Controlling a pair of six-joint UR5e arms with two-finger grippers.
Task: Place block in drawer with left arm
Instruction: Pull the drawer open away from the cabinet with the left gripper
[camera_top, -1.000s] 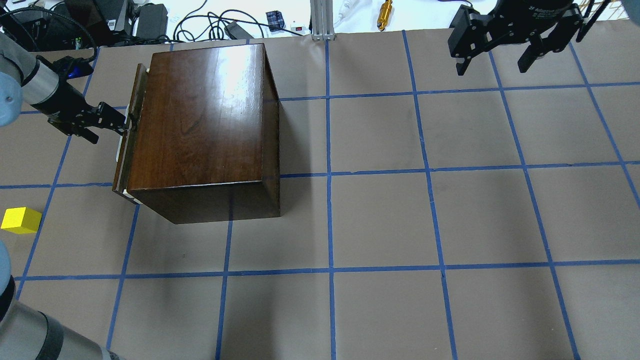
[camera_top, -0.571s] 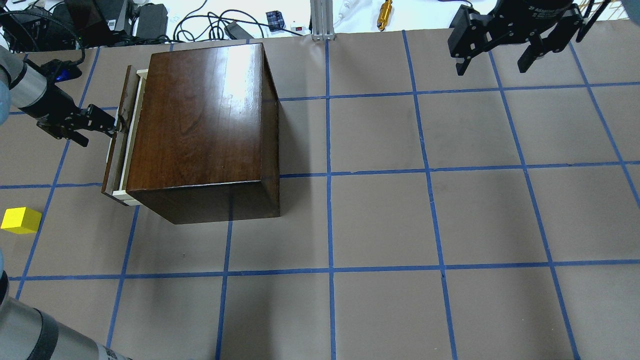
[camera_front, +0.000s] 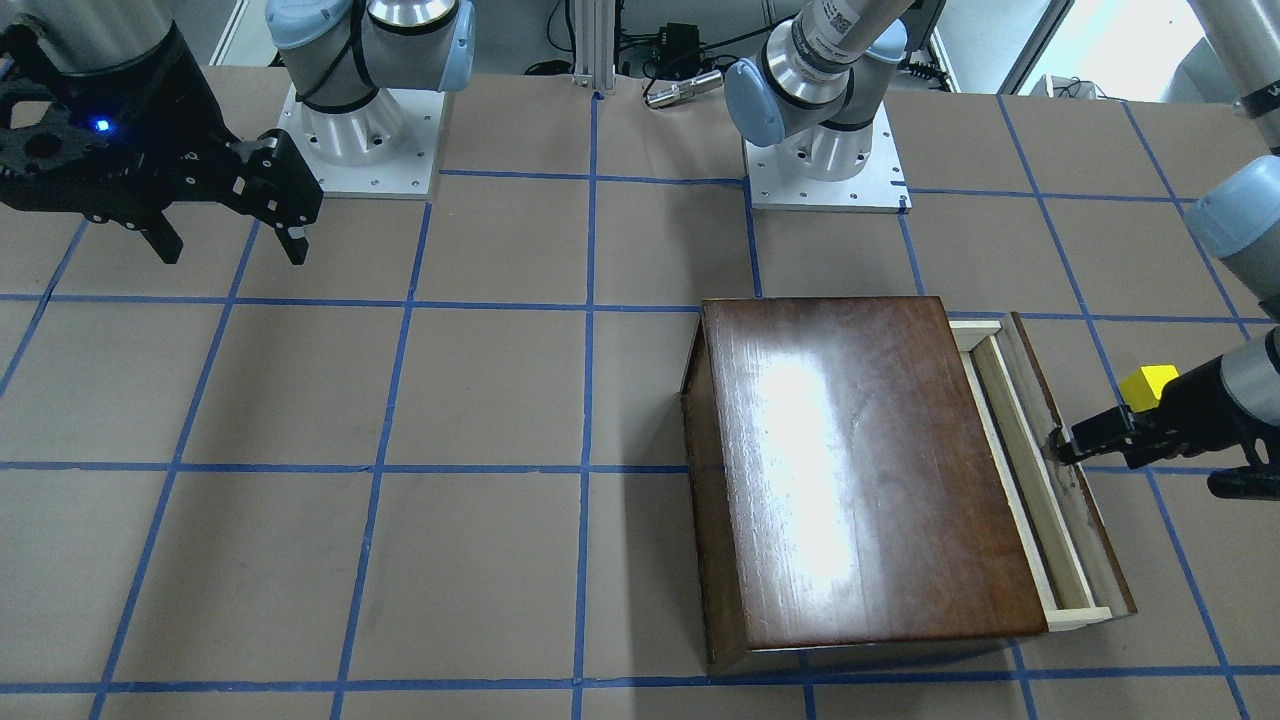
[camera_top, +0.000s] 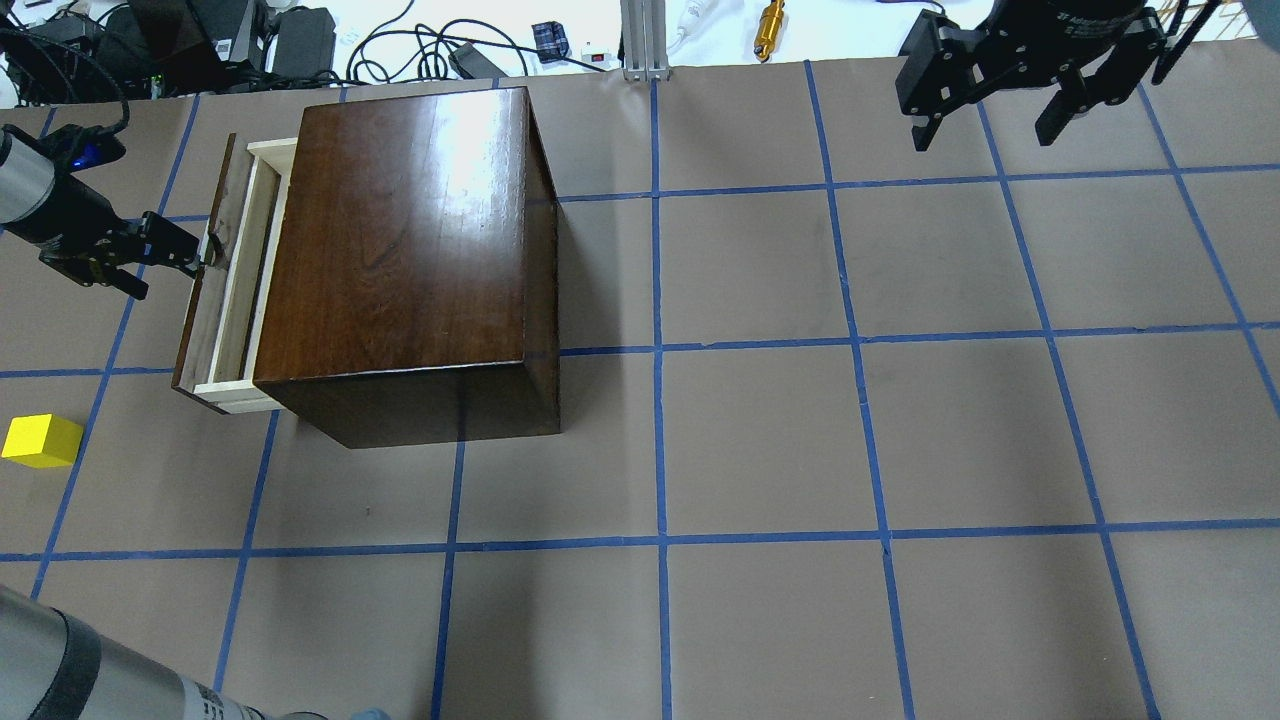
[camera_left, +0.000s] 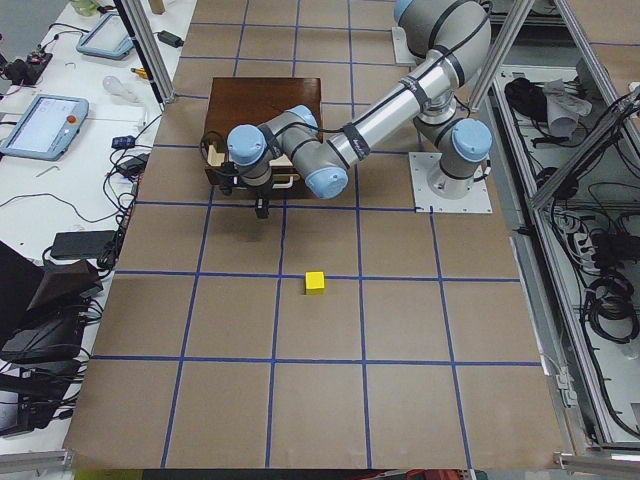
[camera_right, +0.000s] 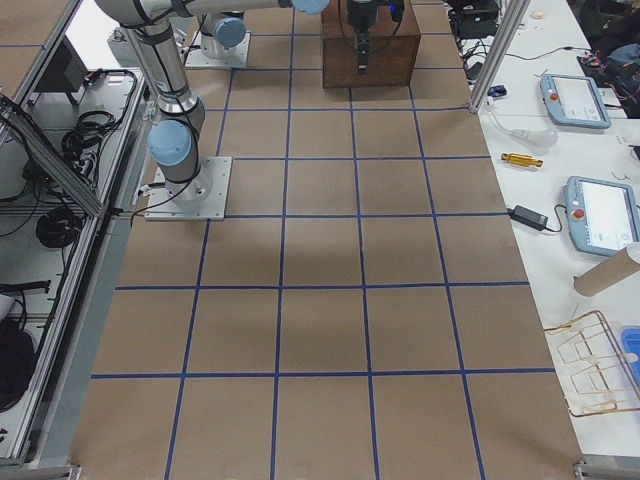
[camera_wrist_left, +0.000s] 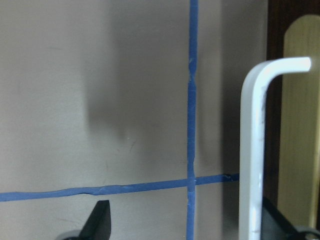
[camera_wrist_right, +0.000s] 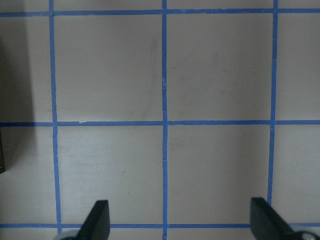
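**Partly open drawer (camera_top: 225, 290), block (camera_top: 40, 440) out on the worktop (camera_top: 760, 440)**

The left claw (camera_top: 165, 268) has its fingers spread wide and grips nothing. One finger sits right at the metal handle (camera_wrist_left: 252, 150) of the drawer, which stands partly out of the cabinet (camera_top: 400, 250) near the far left corner. The yellow block lies by the left edge, well apart from the drawer. The right claw (camera_top: 983, 135) hangs wide and empty over the far right corner.

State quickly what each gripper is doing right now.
Left gripper: open, fingers on either side of the drawer handle, not clamped on it.
Right gripper: open, empty, above the table.
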